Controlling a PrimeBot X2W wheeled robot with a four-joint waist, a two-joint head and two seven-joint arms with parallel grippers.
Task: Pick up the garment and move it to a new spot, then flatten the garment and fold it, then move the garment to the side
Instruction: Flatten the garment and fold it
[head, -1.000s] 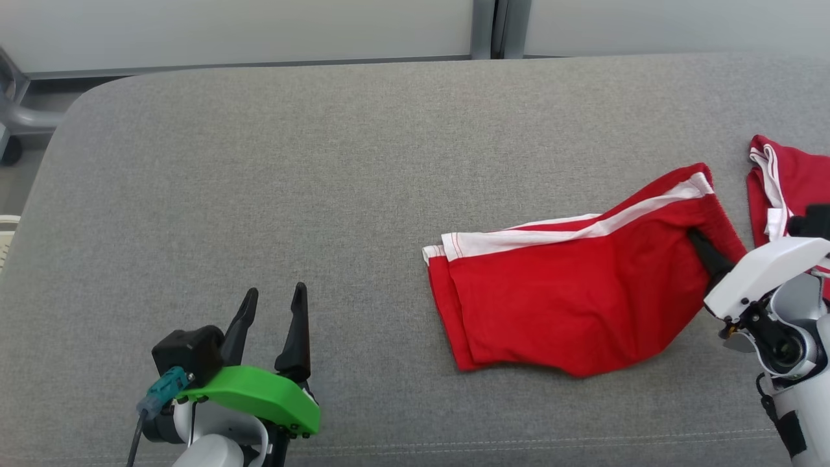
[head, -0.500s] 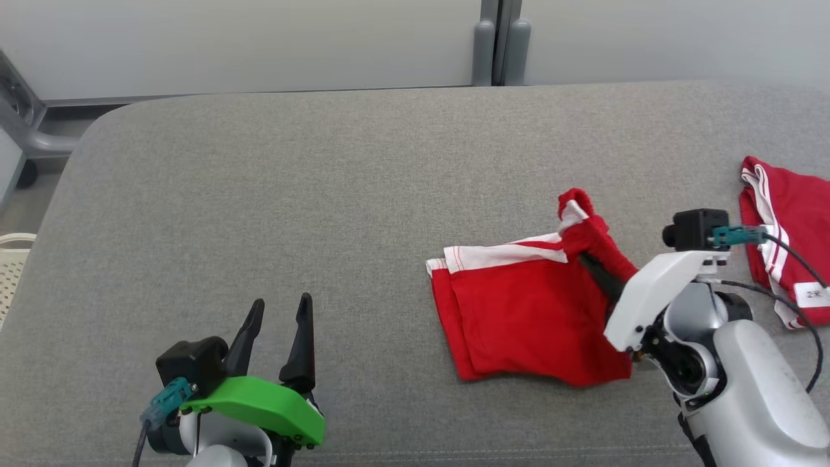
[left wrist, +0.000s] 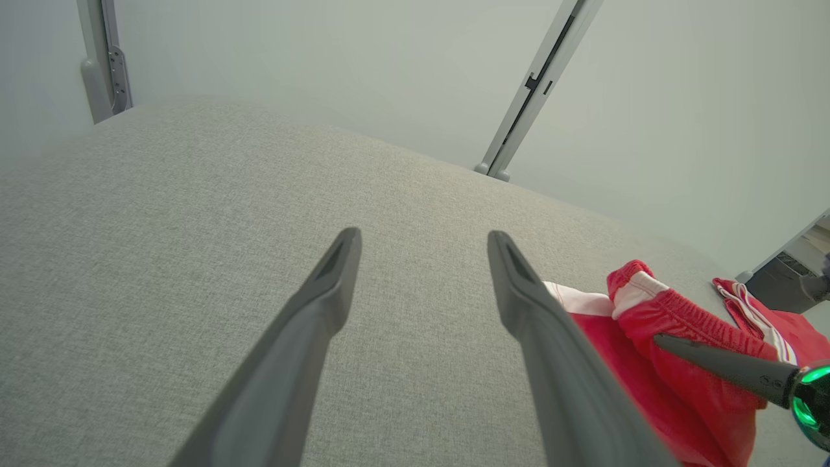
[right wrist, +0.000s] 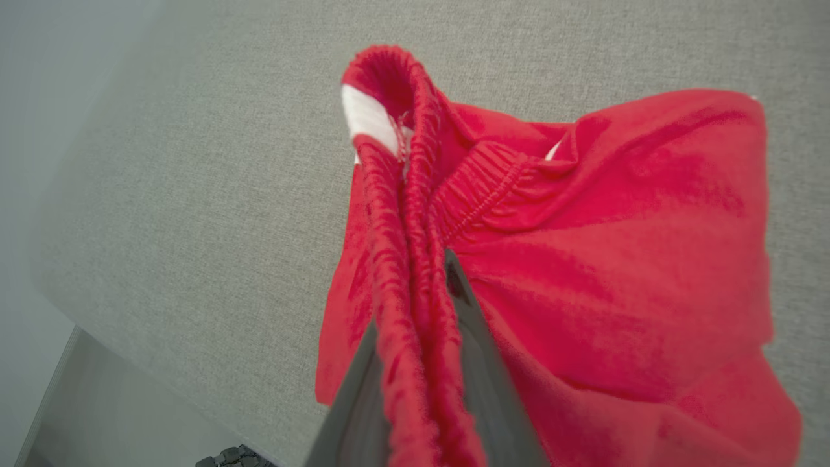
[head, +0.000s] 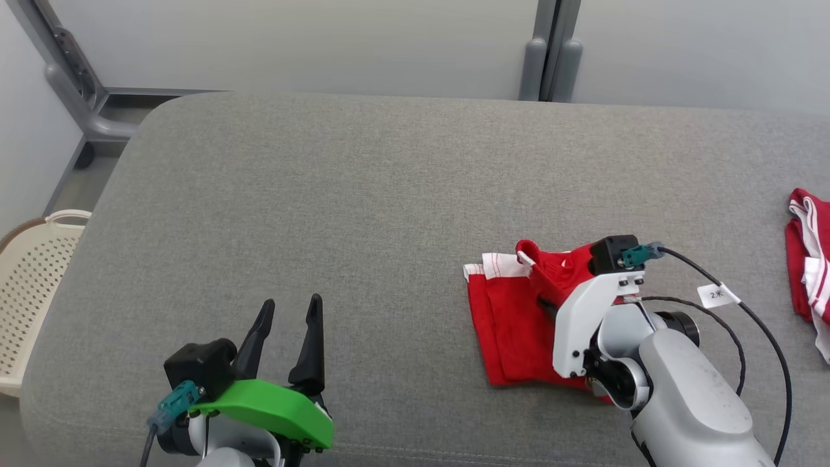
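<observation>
Head view: garment (head: pixel 507 331) in right claw (head: pixel 543 300)

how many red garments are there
2. The held garment lies right of centre, waistband in the right gripper; the second garment is at the far right edge, partly cut off.

Red white-striped shorts (head: pixel 512 331), elastic waistband lifted and bunched.

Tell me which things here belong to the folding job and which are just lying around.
Job: red shorts, waistband pinched in the right gripper; left gripper, open and empty.
Lying around: second red garment at the right edge; cream basket at the left.
</observation>
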